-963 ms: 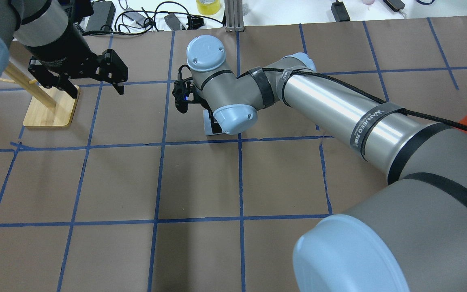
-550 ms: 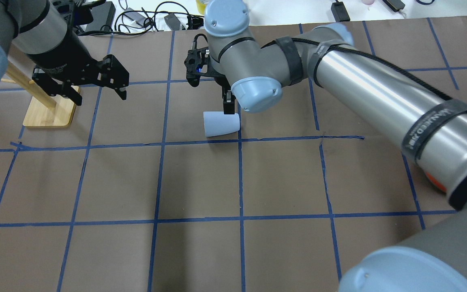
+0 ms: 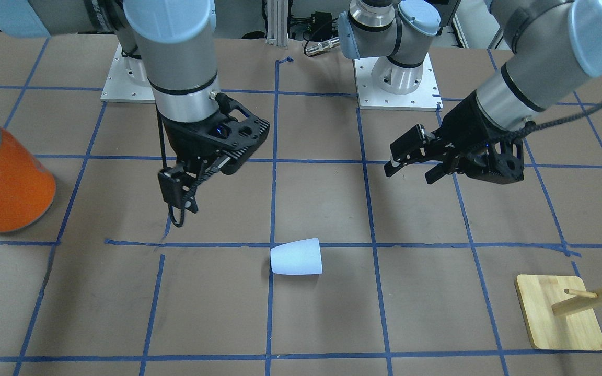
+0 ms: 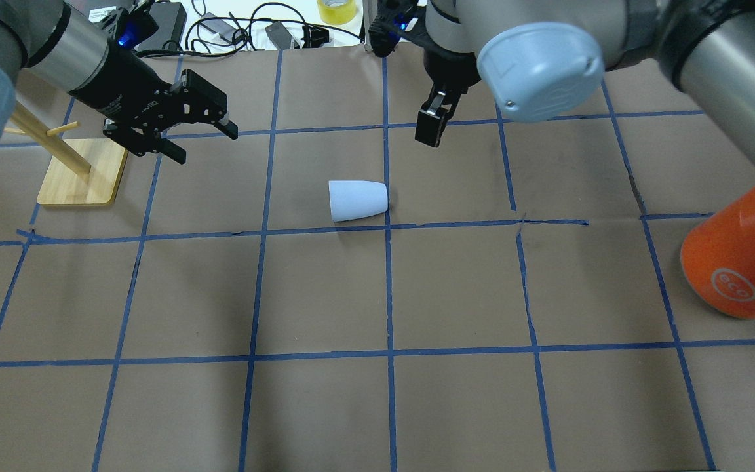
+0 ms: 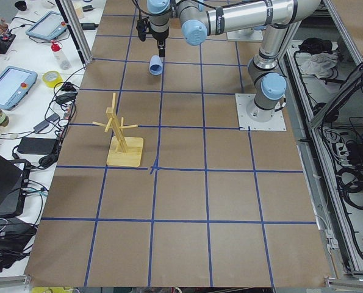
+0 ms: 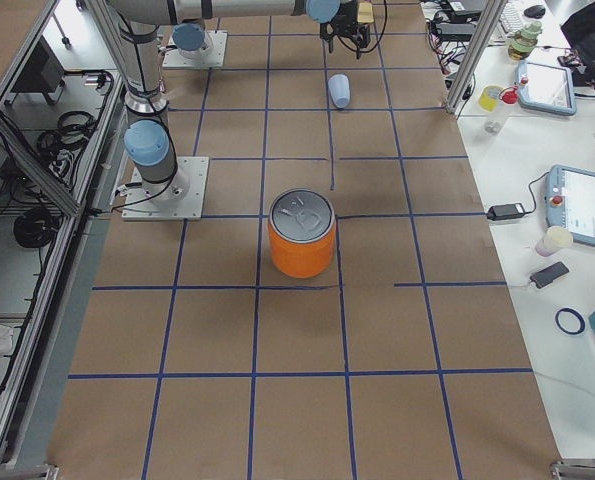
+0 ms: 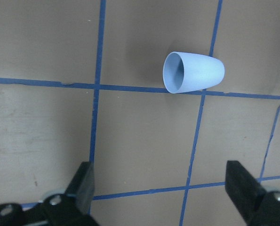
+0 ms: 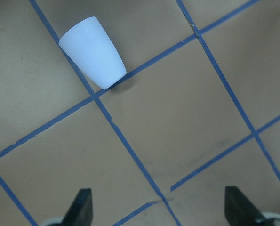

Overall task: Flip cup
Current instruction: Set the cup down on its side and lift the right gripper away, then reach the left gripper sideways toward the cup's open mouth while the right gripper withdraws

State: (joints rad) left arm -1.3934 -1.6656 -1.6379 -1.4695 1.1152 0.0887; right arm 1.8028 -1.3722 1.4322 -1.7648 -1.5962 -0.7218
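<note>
Cup (image 4: 358,200) lies on its side at the centre of the table (image 4: 456,288), untouched. Left gripper (image 4: 206,147), jaws apart, hovers well clear. Right gripper (image 4: 431,134), jaws likewise apart, is nearer. Risk: off-centre contact on the rounded wall would roll it away.

Cup (image 4: 358,200) was lying on its side around the middle of the table (image 4: 325,295), mouth facing the robot's left, bottom end right at a tape line (image 4: 388,288). Left gripper (image 4: 207,147) hung further out and off to the left, right gripper (image 4: 431,131) further out to the right, neither touching it. Can (image 4: 738,262) stood way off right, wooden rack (image 4: 79,174) way off left
</note>
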